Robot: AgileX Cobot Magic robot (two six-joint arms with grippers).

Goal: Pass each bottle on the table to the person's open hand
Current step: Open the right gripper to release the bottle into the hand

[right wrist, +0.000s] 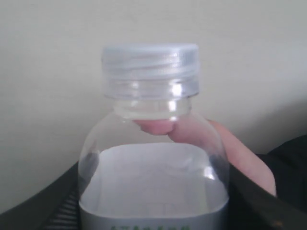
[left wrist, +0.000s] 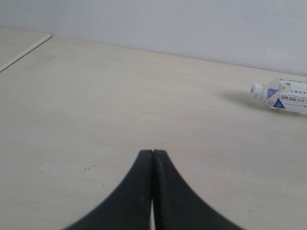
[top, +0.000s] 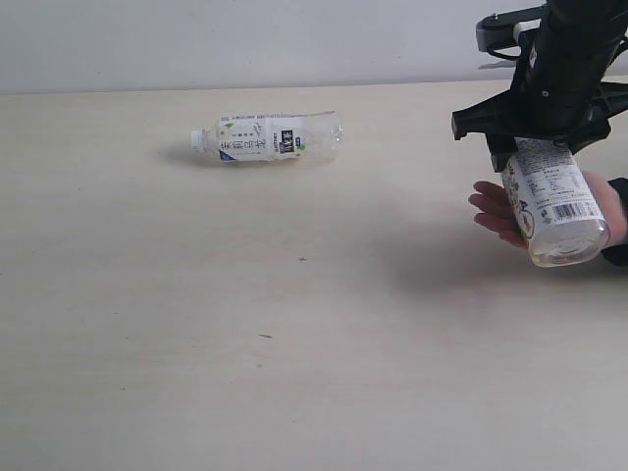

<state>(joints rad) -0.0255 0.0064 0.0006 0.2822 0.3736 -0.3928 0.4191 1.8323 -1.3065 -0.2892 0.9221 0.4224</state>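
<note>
L pincer (left wrist: pixel 152 155) is showing only in its own wrist cam, tips pressing together w/ nothing between; the exterior view isn't catching it. The lying bottle (top: pixel 267 136) is resting on its side on the tabletop (top: pixel 196 324), far-centre, white cap pointing left. The L wrist cam is cutting it off just past the label's start, and the print is too small to read. Tiny dark specks (top: pixel 301 259) are dotting the bare tabletop nearer the camera.

R pincer (top: pixel 535 137) is pinching the held bottle (top: pixel 554 201) near its neck. The bottle is tilting, base low. The pincer is hiding the cap in the exterior view, though the R wrist cam is showing a white one.

The hand (top: pixel 496 208) is lying open behind that bottle, which is covering most of the palm; touching or not, can't tell. The dark sleeve (top: pixel 621 196) is getting cropped at the R edge.

Count: 2 bottles, 1 hand, 2 pincers.
</note>
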